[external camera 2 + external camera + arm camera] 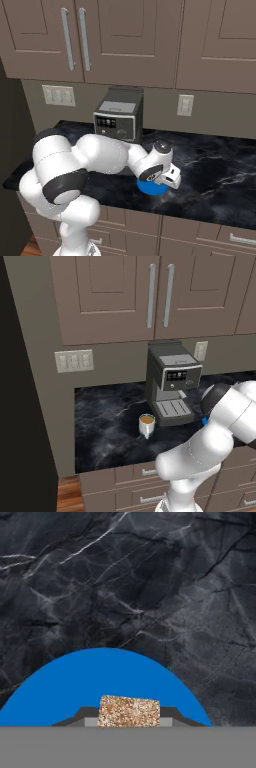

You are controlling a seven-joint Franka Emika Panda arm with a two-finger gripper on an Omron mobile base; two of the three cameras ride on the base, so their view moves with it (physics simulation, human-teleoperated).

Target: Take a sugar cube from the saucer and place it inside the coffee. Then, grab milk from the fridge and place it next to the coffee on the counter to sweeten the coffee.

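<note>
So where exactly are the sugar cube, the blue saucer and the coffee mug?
sugar cube (129,711): hand view, middle of its speckled brown face.
saucer (100,677): hand view, bare blue surface above the cube.
coffee (146,425): left base view, the mug's white side wall.

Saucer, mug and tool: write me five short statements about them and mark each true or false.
1. The saucer is bright blue. True.
2. A speckled brown sugar cube sits between the fingertips of the tool. True.
3. The coffee stands on the saucer. False: it stands on the counter, in front of the coffee machine.
4. The mug is empty. False: tan-brown liquid shows in it.
5. The cupboards above the counter are closed. True.
</note>
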